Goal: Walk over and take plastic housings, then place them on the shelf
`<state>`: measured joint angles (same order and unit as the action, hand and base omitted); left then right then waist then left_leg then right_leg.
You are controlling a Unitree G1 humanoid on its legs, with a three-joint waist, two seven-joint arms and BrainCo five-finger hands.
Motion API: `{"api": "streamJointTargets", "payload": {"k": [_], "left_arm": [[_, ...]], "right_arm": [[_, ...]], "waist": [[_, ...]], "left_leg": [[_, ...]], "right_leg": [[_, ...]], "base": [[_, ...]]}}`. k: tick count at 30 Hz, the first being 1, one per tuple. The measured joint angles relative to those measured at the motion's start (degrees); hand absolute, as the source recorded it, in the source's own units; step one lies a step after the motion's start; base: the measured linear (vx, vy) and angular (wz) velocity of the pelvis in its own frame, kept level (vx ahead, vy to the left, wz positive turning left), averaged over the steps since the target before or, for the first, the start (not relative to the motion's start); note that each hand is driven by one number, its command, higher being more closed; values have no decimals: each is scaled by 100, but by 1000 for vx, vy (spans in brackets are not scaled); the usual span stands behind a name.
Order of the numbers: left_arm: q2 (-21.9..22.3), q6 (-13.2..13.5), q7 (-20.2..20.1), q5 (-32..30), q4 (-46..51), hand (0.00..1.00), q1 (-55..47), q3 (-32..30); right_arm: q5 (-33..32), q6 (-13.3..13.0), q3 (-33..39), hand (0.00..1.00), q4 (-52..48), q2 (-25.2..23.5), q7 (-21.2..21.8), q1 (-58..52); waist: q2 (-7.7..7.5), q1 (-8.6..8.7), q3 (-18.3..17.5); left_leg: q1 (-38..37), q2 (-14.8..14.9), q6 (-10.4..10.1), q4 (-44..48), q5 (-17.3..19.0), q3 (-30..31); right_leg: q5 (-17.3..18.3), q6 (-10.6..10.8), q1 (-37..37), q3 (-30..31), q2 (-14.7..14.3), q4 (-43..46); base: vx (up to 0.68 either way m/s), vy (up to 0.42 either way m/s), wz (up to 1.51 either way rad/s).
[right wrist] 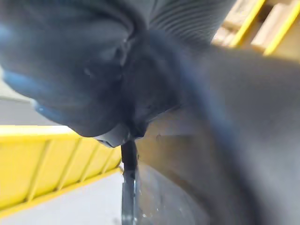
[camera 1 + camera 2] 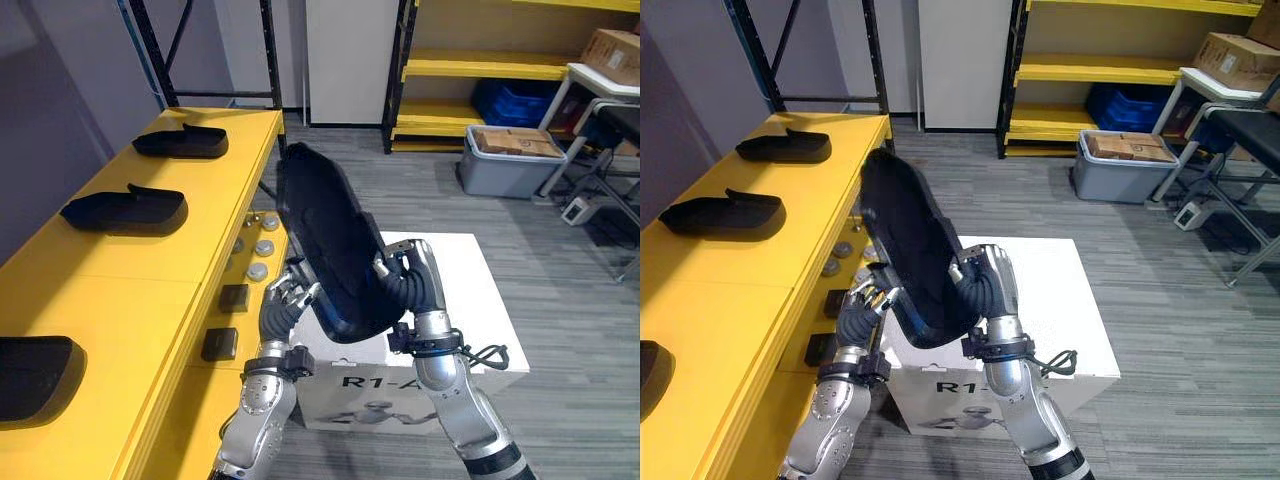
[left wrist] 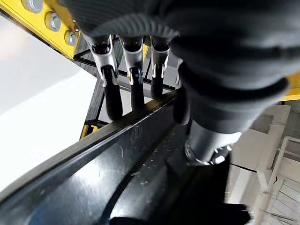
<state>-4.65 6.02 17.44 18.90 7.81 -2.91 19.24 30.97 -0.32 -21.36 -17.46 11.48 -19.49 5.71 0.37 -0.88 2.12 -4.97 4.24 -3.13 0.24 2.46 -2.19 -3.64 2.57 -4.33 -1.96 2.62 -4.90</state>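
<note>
I hold a large black plastic housing (image 2: 330,240) tilted nearly on edge between both hands, over a white box (image 2: 470,290). My left hand (image 2: 290,300) curls its fingers (image 3: 110,93) over the housing's lower left rim (image 3: 93,178). On the other side my right hand (image 2: 410,280) clasps its right edge, with one finger (image 1: 129,178) lying against the dark shell (image 1: 211,164). The yellow shelf (image 2: 200,230) runs along my left and carries three more black housings: far (image 2: 182,142), middle (image 2: 125,210) and near (image 2: 35,375). The held housing's top corner leans toward the shelf's edge.
A grey bin of cardboard (image 2: 510,160) and a blue crate (image 2: 515,100) sit by a yellow rack (image 2: 480,65) at the back. A white table with a cardboard box (image 2: 615,50) stands at the far right. Grey floor lies open to the right of the white box.
</note>
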Motion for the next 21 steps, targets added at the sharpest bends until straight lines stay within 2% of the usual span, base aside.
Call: {"api": "streamJointTargets", "payload": {"k": [2, 10, 11, 20, 21], "left_arm": [[-19, -28, -16, 6, -2, 0, 30, 244], [27, -82, -5, -13, -51, 0, 31, 256], [27, -82, -5, -14, -60, 100, 32, 256], [28, -84, 61, -15, -225, 100, 47, 251], [27, -89, 95, -36, -268, 100, 48, 249]], "right_arm": [[13, -1, -128, 100, 1, 18, 36, 0], [38, -21, -185, 100, -5, 13, 20, 10], [38, -21, -188, 100, -3, 13, 20, 9], [37, -29, -200, 100, 19, 15, 18, -64], [36, -38, -230, 0, 19, 13, 15, -125]], "waist": [[3, 1, -31], [9, 12, -92], [9, 11, -94], [9, 16, -178], [11, 19, -226]], "left_leg": [[4, -4, 0, 5, 0, 2], [3, -1, 0, 34, 0, -4], [3, -1, 0, 36, 0, -4], [30, 0, 0, 41, 0, -4], [58, 0, 0, 46, -1, 3]], "right_leg": [[-3, 0, 1, -1, 4, 0], [-35, -10, -7, -1, 3, -3], [-39, -10, -8, -1, 3, -4], [-46, -11, 15, -7, 3, -5], [-47, -10, 38, -9, 3, -3]], "base": [[0, 0, 0], [0, 0, 0], [0, 0, 0], [0, 0, 0], [0, 0, 0]]}}
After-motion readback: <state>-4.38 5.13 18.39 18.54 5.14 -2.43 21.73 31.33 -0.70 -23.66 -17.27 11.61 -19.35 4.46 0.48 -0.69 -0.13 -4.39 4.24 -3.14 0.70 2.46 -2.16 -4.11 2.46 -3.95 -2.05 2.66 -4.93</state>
